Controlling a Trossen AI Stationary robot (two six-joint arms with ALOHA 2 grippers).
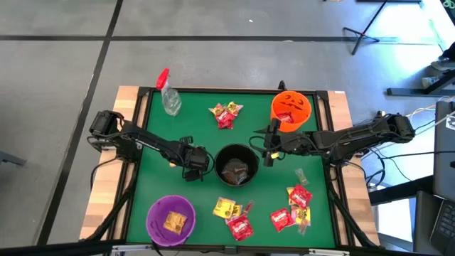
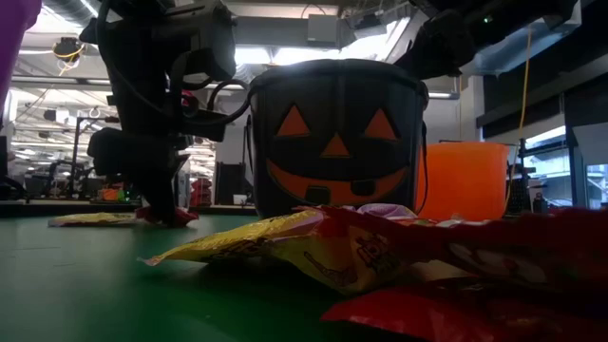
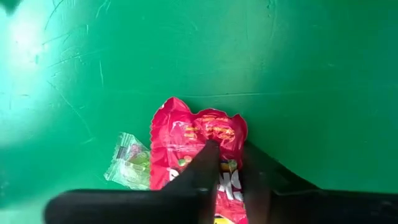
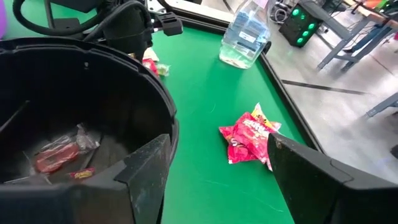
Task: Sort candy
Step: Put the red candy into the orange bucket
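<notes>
Handling: you are dealing with a light, soft, crinkly red packet with a slick foil skin; it looks likely to slide or fold, so judge it best taken across its flat middle, not by a sealed end.
Left gripper: your two dark fingers are pinched on that packet, pressing it to the green table just left of the black bucket.
Look: glossy red wrapper with white lettering and creased edges; a small clear wrapper lies touching its side.
Other candy: a red and yellow pile near the far edge, more near the front edge, some already in the purple bowl.
Right gripper: fingers spread wide, hovering over the bucket's rim, holding nothing.
</notes>
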